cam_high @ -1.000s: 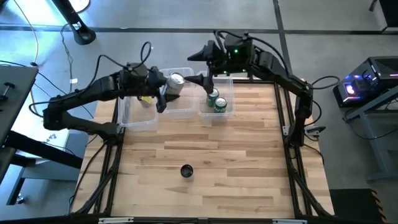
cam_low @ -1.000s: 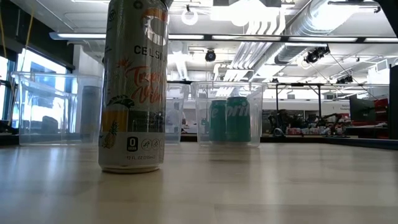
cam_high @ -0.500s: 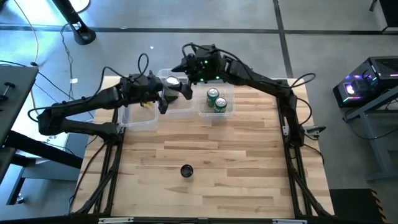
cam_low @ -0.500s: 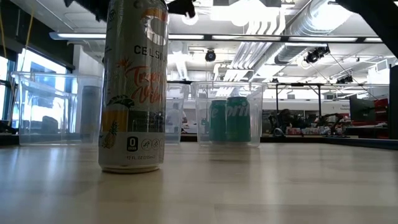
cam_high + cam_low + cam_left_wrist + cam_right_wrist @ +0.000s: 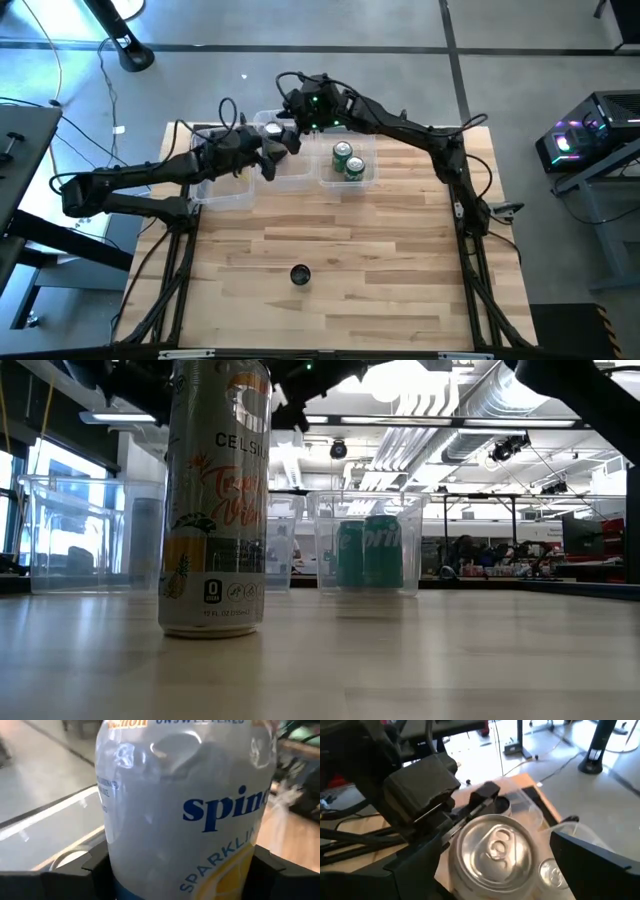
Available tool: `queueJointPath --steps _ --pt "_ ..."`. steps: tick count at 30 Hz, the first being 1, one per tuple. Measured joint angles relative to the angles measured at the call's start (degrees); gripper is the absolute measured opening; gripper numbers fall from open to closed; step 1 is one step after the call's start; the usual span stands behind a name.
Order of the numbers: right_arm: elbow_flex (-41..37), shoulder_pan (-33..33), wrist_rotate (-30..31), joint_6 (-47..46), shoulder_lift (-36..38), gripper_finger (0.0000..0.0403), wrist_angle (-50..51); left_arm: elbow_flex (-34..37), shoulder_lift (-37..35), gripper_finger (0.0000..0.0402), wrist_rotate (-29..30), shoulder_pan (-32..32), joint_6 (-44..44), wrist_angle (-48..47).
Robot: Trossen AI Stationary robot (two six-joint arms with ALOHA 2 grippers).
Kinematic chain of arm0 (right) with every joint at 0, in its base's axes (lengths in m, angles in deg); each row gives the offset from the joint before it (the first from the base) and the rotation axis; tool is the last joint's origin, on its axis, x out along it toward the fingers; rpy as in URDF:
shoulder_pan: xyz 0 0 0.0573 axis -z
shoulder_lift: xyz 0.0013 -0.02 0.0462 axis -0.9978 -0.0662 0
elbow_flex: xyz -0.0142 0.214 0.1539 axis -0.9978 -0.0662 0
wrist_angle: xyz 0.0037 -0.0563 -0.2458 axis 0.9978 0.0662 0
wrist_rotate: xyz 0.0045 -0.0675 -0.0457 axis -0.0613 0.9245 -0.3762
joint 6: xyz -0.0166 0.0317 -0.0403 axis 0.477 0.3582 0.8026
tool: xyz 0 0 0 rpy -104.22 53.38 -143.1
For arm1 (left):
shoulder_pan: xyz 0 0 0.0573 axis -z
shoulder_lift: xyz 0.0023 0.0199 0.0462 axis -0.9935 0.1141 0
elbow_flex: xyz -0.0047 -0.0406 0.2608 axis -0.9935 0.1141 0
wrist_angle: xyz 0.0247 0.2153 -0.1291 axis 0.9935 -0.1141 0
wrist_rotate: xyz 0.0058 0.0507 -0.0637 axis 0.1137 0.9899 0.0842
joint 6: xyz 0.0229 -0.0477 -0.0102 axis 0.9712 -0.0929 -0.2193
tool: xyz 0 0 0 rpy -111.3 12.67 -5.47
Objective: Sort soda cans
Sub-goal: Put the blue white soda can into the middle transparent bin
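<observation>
Since a second ago the right arm has swung from above the green cans' bin over toward the left arm, and the right gripper (image 5: pixel 290 128) now sits at the top of the silver can (image 5: pixel 272 130), its fingers (image 5: pixel 590 860) spread wide on either side of the can's lid without closing. Left gripper (image 5: pixel 268 150) has come down a little and is clamped around that same can, a pale one with blue lettering, holding it above the middle bin (image 5: pixel 288 178). Another silver lid shows inside that bin beneath it. 2 green cans (image 5: pixel 348 160) stand together in the right bin (image 5: pixel 345 185), and the left bin (image 5: pixel 222 193) lies under the left arm. Well apart from all that, 1 black-topped can (image 5: pixel 299 275) stands alone near the table's (image 5: pixel 400 260) front edge.
</observation>
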State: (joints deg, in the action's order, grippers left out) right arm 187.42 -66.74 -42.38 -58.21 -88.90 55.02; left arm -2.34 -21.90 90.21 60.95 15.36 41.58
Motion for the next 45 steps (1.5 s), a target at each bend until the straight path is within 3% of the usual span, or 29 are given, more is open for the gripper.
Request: queueJointPath --steps 6,14,17,21,28,30,33,35,42,45 --pt "0.0 0.0 1.6 -2.2 -1.7 0.0364 -0.1 1.8 0.0 0.0273 6.7 -0.2 1.1 2.6" --pt "0.0 0.3 0.7 -4.1 -5.3 0.0362 0.0 3.6 3.4 0.0273 6.8 -0.5 2.3 7.7" --pt "0.0 0.6 -0.6 -3.4 -5.8 0.0340 0.5 3.6 4.6 0.0273 6.8 -0.7 2.5 7.9" --pt "0.0 0.7 0.0 -2.1 -5.8 0.0274 0.7 3.6 6.1 0.0274 5.8 -0.9 3.4 10.1" --pt "0.0 1.7 -1.6 -0.1 -5.8 0.0274 0.4 3.6 5.7 0.0274 7.3 -0.8 3.5 10.3" --pt "0.0 2.2 -3.1 0.3 -5.8 0.0274 0.0 3.6 5.4 0.0297 8.0 -0.8 4.8 10.4" --pt "0.0 3.1 -5.9 2.5 -5.7 0.0274 1.7 2.2 4.2 0.0366 6.5 -0.7 7.8 6.2" --pt "0.6 3.6 -6.1 3.2 -5.7 0.0274 2.4 0.5 3.4 0.0383 6.4 -0.6 9.3 0.9" --pt "0.9 4.4 -4.6 4.1 -5.4 0.0274 5.2 -7.3 -1.5 0.0363 5.8 -0.6 8.8 -14.5" --pt "-0.4 3.7 -4.6 4.1 -5.9 0.0274 4.1 -7.8 -6.2 0.0363 7.2 -0.6 7.9 -16.0"
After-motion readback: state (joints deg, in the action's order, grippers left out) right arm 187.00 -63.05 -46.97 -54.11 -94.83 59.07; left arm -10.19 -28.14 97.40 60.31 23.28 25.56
